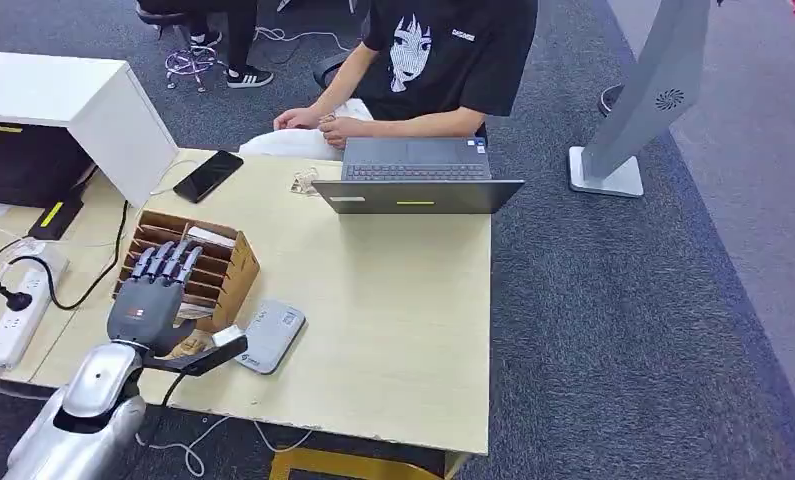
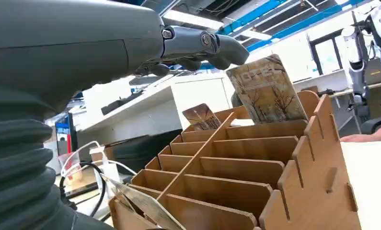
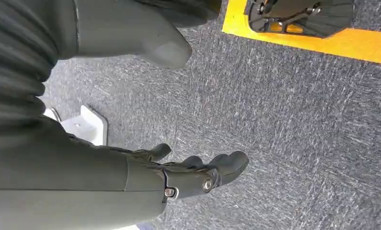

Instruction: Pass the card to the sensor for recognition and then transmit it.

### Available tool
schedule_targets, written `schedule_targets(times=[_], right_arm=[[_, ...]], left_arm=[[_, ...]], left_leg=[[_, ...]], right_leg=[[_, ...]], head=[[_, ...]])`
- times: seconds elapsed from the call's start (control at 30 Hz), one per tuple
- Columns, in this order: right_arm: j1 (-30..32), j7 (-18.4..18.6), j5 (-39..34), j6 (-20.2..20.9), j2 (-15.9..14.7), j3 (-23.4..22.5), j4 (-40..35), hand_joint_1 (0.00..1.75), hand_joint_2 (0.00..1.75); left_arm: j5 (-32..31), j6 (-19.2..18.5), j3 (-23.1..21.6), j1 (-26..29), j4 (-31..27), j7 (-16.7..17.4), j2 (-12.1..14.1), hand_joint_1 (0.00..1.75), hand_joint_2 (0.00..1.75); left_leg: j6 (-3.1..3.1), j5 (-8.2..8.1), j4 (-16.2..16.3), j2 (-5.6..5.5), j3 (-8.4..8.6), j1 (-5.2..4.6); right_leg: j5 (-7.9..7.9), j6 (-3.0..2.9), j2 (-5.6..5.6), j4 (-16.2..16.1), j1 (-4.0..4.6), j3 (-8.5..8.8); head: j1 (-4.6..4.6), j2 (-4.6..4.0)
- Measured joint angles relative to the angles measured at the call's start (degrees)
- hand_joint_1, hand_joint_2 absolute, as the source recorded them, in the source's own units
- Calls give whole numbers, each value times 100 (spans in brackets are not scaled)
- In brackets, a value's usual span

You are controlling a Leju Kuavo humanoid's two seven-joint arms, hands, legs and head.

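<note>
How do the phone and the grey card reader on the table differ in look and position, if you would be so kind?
The phone is black and glossy; the card reader is light grey with a small label. The phone lies at the table's far side near the white cabinet; the card reader lies near the front edge, beside the wooden card rack and the left hand. Both lie flat, skewed.

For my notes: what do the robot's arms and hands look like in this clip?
The left arm has a smooth silver shell. The left hand is dark grey, with a small red mark on its back and segmented dark fingers. Up close, its wrist carries a grey ribbed cover. The right hand matches: dark grey, with metal pivot screws and a thick grey thumb.
</note>
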Motion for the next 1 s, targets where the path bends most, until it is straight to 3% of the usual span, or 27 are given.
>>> schedule_targets(times=[0.43,0.47,0.5,0.8,1.0], right_arm=[[4,-9,-2,-2,0,-24,0,0,175],[4,-11,-2,-4,0,-37,0,0,175],[4,-11,-2,-4,0,-48,0,0,175],[8,-35,-13,-37,0,-149,0,0,175],[9,-52,-15,-48,0,-208,0,0,175]], left_arm=[[52,-2,0,-8,30,-24,-44,0,175],[63,-9,0,-17,37,-33,-44,51,175],[83,-22,0,-30,48,-54,-44,173,175],[330,-612,0,-174,149,-11,-44,175,175],[389,-746,-57,-234,199,15,-11,175,175]], left_leg=[[0,0,0,0,0,0],[0,0,0,0,0,0],[0,0,0,0,0,0],[0,0,0,0,0,0],[0,0,0,0,0,0]], right_leg=[[0,0,0,0,0,0],[0,0,0,0,0,0],[0,0,0,0,0,0],[0,0,0,0,0,0],[0,0,1,0,0,0]], head=[[0,0],[0,0],[0,0],[-2,0],[0,0]])
